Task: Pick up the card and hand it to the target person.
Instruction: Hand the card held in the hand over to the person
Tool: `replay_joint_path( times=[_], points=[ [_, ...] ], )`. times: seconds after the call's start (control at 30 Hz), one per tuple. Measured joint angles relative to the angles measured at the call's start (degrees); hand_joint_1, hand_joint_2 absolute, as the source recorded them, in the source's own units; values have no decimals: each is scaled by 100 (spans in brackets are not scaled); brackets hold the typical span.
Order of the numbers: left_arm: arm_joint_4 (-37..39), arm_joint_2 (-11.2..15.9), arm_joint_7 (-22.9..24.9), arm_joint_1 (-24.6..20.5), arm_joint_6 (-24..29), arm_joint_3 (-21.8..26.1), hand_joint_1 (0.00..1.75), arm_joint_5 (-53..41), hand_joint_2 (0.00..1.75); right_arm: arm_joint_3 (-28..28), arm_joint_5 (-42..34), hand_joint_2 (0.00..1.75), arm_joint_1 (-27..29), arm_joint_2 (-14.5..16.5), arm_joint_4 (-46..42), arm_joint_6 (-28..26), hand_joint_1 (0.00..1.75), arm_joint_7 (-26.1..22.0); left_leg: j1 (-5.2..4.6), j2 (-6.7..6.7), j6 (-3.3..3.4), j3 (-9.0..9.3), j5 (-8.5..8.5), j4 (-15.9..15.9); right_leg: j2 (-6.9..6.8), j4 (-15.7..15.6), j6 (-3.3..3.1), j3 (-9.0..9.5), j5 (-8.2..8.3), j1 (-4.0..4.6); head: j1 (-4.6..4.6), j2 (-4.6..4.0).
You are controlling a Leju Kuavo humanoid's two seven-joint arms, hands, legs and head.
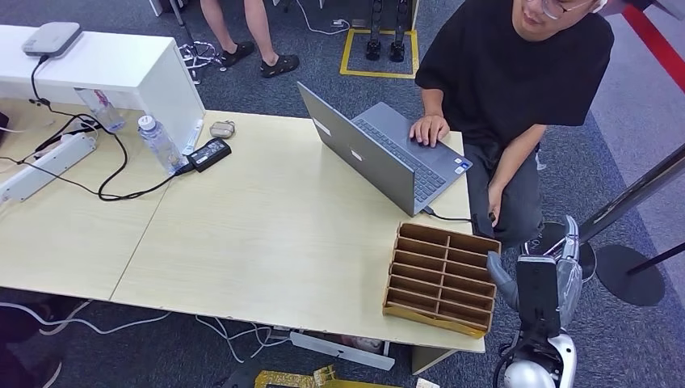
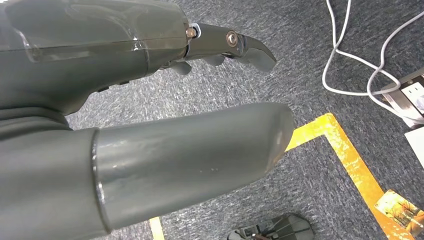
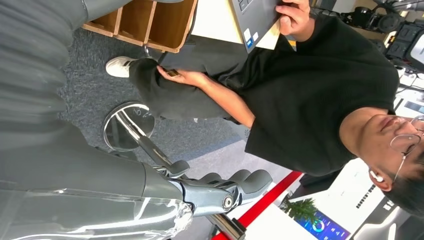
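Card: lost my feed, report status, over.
Right hand raised beside brown wooden divider tray, empty. Left hand empty above grey carpet. Card not identifiable. Seated person in black shirt close by.

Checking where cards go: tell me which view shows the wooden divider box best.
The head view: the wooden divider box sits whole at the table's near right corner, every visible slot empty. The right wrist view catches one end of it, a few compartments. The left wrist view looks at carpet.
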Motion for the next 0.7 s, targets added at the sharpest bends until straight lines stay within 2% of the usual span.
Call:
replay_joint_path(
  times=[0.4, 0.7],
  points=[
    [0, 0, 0, 0, 6, 2, 0, 20, 0, 0, -194, 175, 80, 16, -56, -22, 0, -79, 0, 0, 0, 0, 0, 0, 0, 0, 0, 0, 0, 0, 0, 0],
    [0, 6, -25, 1, 17, 12, 0, 127, 0, 7, -1035, 175, 753, 148, -113, -440, 0, -811, 0, -3, 0, -1, -1, -1, -2, 0, -2, -1, -2, 0, 0, 0]
  ],
)
